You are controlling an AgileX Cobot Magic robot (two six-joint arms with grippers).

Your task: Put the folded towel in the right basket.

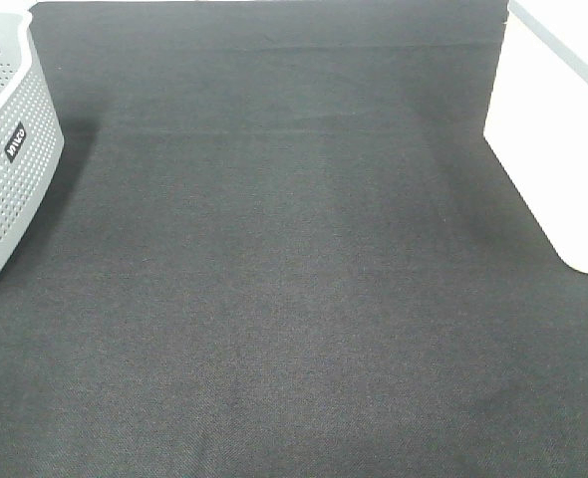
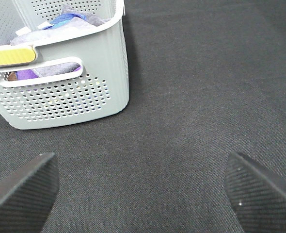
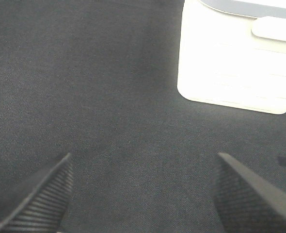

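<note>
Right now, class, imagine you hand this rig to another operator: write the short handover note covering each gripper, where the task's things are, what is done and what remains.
Left gripper: open, empty, above bare black cloth near the grey perforated basket, which holds purple and blue fabric.
Right gripper: open, empty, above the cloth near the white basket.
In the high view the grey basket sits at the left edge, the white one at the right edge.
Done: cannot confirm; no folded towel is visible on the cloth, and the white basket's inside is hidden.
Left: locate the towel, check the white basket.
</note>
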